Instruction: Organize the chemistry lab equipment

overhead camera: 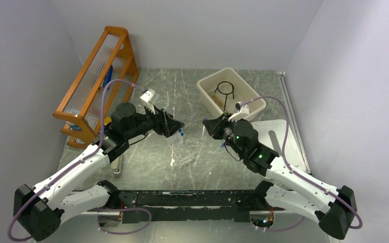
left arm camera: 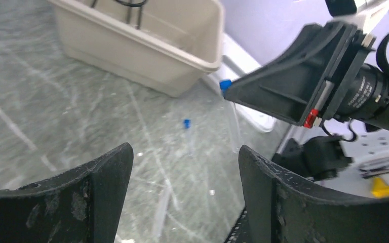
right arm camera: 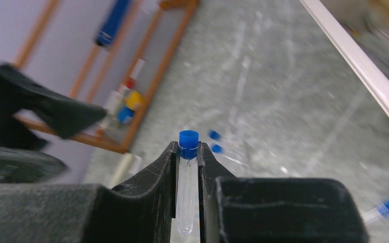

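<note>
1. The right gripper has its jaws drawn almost together, clamped on a clear blue-capped tube. The cap stands just past the fingertips. From above, the tube shows at the claw's tips.
2. The left gripper has its jaws spread wide with nothing between them, and hangs over the table.
3. The right wrist view is blurred, so items on the orange rack read only as blue, yellow and red blobs.
4. A loose tube lies on the table, faint against the grey; only its blue cap is plain.
5. The beige bin is cut off at the top of the left wrist view. The black wire ring stands inside it (other contents not legible).
6. The claws face each other mid-table, apart, with the bin just behind the right one. Open table lies between the claws and the arm bases. The rack stands along the left of the walls.
</note>
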`<state>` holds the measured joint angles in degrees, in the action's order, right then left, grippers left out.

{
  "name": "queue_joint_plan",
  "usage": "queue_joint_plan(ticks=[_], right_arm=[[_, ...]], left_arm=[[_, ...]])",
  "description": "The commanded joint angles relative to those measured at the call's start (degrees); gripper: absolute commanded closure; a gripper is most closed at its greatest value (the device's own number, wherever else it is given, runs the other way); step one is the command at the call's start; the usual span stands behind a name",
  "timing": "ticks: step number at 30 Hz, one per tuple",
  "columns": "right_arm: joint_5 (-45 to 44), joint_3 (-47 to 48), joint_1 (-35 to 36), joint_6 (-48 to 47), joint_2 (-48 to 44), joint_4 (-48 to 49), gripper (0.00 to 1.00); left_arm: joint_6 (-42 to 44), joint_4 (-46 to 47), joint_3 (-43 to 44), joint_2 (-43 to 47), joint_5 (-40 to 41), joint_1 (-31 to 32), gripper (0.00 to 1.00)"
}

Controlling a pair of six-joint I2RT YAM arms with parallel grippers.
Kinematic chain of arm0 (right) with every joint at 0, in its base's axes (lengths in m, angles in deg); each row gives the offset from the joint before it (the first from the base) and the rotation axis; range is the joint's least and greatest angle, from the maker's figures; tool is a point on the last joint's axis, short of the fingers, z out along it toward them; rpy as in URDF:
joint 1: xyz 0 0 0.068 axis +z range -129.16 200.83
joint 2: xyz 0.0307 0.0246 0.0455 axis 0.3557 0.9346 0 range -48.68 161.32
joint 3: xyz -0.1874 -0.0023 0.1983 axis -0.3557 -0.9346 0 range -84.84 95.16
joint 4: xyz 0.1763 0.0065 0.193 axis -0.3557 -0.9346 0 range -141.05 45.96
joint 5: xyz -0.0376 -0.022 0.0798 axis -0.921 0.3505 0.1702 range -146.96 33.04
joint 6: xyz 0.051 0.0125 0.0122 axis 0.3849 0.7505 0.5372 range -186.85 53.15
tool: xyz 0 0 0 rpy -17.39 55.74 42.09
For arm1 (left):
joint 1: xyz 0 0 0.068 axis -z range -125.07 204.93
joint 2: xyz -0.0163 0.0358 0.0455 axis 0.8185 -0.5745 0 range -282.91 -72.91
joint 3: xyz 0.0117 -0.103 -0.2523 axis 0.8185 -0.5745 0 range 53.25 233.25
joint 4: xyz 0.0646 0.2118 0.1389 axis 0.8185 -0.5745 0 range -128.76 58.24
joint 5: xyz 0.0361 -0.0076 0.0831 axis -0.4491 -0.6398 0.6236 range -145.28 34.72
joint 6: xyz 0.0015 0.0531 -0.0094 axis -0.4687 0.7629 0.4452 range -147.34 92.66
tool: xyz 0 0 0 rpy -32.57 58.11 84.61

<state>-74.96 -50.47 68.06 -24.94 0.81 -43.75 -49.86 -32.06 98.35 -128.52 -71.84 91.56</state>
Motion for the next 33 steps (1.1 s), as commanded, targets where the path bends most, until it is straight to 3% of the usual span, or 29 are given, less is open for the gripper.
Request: queue_joint_plan(ticks=[1,6,11,19,24,25,27,29,33], right_arm=[[4.8,4.3,-0.4,-2.9,1.4,12.2,0.82],[9.0,5.7,-0.5,-0.2,4.3,19.1,0.82],[11.8,5.8,-0.7,1.7,6.3,22.3,0.82],[14.9,5.4,-1.9,4.7,7.6,24.9,0.83],[16.2,5.7,-2.5,5.3,8.4,24.5,0.82],[16.5,6.0,-2.6,5.3,8.5,23.6,0.79],[17.2,7.3,-3.0,5.0,8.5,20.6,0.64],[16.8,9.8,-3.5,5.0,8.4,15.2,0.52],[17.7,17.2,-5.4,4.6,9.2,2.4,0.46]], left_arm=[[-8.7,14.0,-1.9,-2.3,-11.5,0.5,0.21],[-18.2,23.1,-4.3,-4.3,-13.4,1.1,0.25],[-21.1,25.1,-3.9,-6.2,-13.2,1.6,0.32],[-20.7,25.8,-4.2,-9.2,-13.1,3.9,0.55],[-16.8,22.0,-2.3,-8.9,-11.3,4.3,0.77],[-14.8,20.5,-1.8,-8.7,-10.9,4.3,0.83],[-10.6,17.8,-0.6,-8.6,-11.3,4.3,0.94],[-4.9,14.6,1.3,-8.7,-13.5,4.3,0.95],[6.7,2.0,8.2,-10.4,-15.8,4.3,0.95]])
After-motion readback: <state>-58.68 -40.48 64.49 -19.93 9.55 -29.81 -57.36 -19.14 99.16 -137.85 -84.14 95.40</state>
